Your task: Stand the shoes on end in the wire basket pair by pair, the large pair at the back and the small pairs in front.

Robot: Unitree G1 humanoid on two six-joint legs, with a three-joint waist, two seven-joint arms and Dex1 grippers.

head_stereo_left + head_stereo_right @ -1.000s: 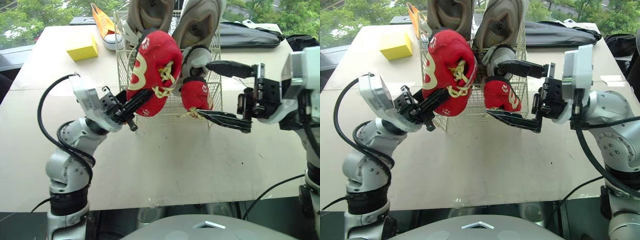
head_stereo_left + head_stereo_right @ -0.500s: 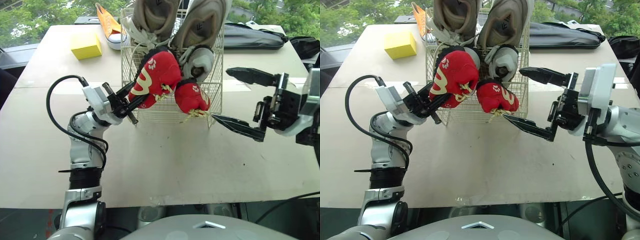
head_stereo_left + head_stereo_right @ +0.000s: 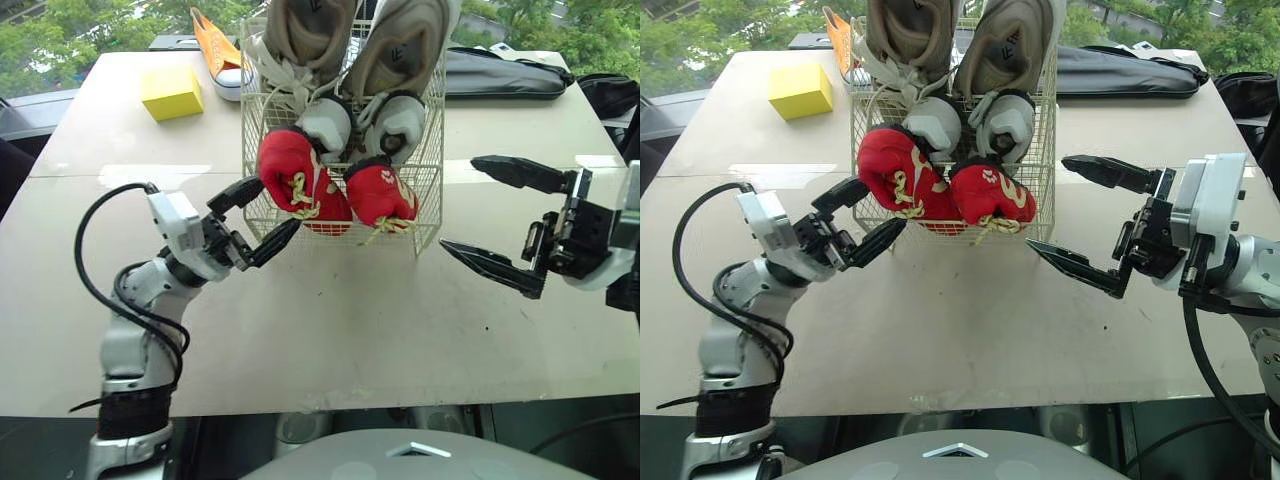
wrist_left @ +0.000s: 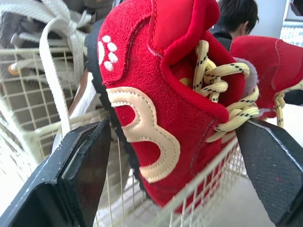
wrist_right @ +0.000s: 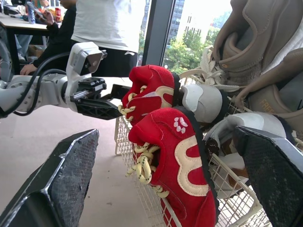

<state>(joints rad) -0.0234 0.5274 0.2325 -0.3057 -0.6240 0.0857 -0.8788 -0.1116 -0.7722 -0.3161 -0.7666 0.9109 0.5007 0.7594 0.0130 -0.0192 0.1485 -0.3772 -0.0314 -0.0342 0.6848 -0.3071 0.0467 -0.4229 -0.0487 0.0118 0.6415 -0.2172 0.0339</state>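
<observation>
The pale tabletop (image 3: 350, 330) carries a wire basket (image 3: 427, 205) standing near its middle, towards the far side. At the far left corner sits a yellow block (image 3: 170, 92), and between it and the basket an orange shoe (image 3: 213, 48) with a white sole lies on its side, close against the basket's back corner. A long black bag (image 3: 505, 75) lies flat along the far edge to the right of the basket.

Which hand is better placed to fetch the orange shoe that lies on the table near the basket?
Probably the left hand: it is open, and the orange shoe lies on the left of the wire basket. The open right hand is on the basket's other side.
</observation>
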